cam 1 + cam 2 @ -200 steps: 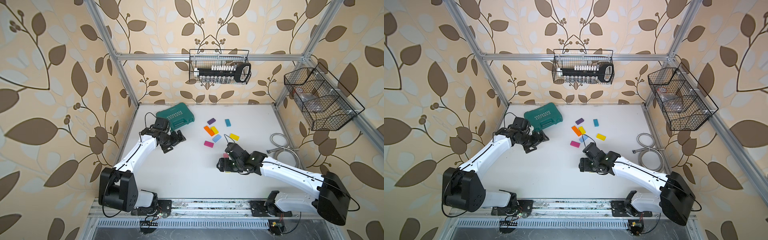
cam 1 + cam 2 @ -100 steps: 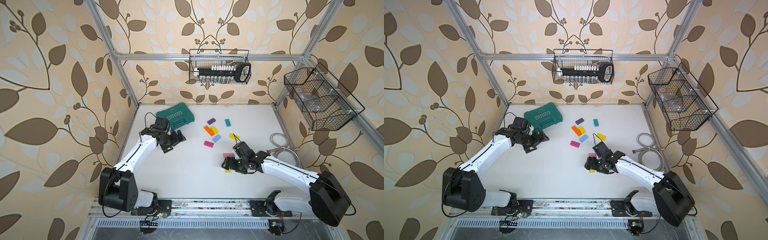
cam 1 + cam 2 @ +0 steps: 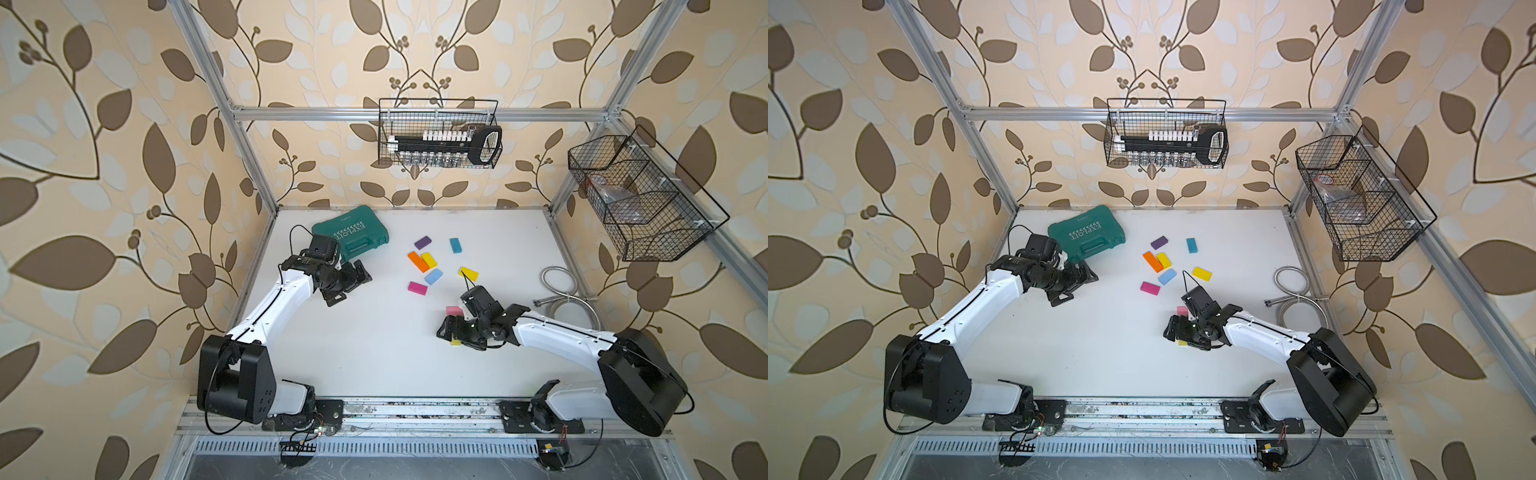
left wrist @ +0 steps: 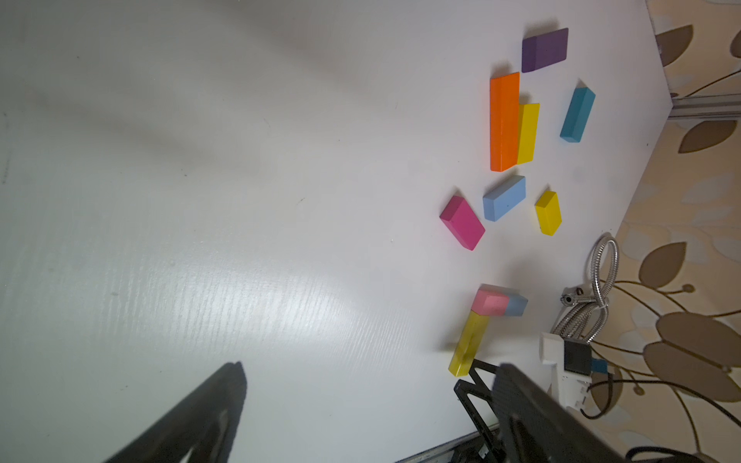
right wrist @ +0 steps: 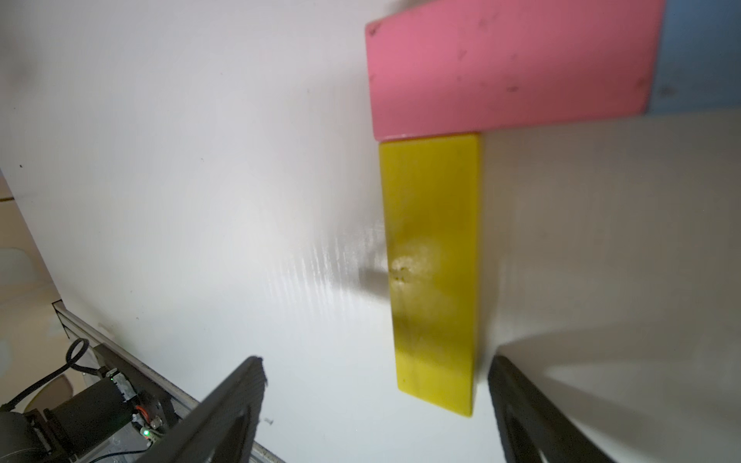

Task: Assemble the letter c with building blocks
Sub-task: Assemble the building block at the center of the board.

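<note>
Three building blocks lie joined on the white table [image 3: 374, 353]: a pink one [image 5: 509, 68], a light blue one [image 5: 701, 52] end to end with it, and a long yellow one [image 5: 433, 260] butting the pink at a right angle. My right gripper [image 5: 376, 360] is open and low over the yellow block's free end [image 3: 456, 342], which lies close to one finger. It hides the light blue block in both top views. Several loose blocks lie farther back: purple [image 3: 423, 242], teal [image 3: 456, 245], orange [image 3: 417, 262], yellow [image 3: 429, 260], light blue [image 3: 433, 276], yellow [image 3: 469, 273], magenta [image 3: 417, 287]. My left gripper [image 3: 351, 286] is open and holds nothing.
A green plastic case [image 3: 351, 232] lies at the back left, just behind the left gripper. A coiled metal hose [image 3: 565, 295] lies at the table's right edge. Wire baskets hang on the back wall [image 3: 440, 135] and the right wall [image 3: 640, 199].
The right arm has come down and its gripper has turned, uncovering the pink block and the yellow block's end. The left arm has not moved.
</note>
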Robot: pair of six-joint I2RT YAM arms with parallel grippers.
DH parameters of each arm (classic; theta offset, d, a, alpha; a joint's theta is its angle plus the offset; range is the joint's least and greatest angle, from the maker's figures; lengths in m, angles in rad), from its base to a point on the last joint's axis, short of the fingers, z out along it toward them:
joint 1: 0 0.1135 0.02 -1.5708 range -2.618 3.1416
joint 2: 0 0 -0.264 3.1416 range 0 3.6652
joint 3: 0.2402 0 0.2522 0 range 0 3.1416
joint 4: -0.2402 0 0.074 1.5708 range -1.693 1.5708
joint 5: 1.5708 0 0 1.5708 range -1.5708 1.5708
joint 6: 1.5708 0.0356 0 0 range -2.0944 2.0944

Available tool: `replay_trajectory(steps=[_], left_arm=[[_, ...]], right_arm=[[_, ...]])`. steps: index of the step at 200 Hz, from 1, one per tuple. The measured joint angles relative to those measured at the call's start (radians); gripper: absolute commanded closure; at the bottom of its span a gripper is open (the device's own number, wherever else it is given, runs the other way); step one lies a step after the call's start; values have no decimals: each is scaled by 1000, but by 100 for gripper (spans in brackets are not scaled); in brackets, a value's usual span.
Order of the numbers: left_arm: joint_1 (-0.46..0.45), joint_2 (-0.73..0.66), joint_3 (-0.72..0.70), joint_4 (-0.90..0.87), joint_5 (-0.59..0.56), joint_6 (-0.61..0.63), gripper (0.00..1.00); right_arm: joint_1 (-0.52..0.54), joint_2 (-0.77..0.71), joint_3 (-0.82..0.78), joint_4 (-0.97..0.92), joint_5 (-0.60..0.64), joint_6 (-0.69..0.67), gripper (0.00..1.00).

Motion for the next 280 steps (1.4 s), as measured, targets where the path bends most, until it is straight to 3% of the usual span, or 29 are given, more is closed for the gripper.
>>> replay_trajectory(steps=[120,179,280], left_arm=[[0,0,0,0,0,0,1],[0,0,0,0,0,0,1],[0,0,0,0,0,0,1]], right_arm=[[15,-20,-3,-17,18,10,14],[166,-81,-3,-105,81,40,14],[201,-2,71,-101,110,69,14]])
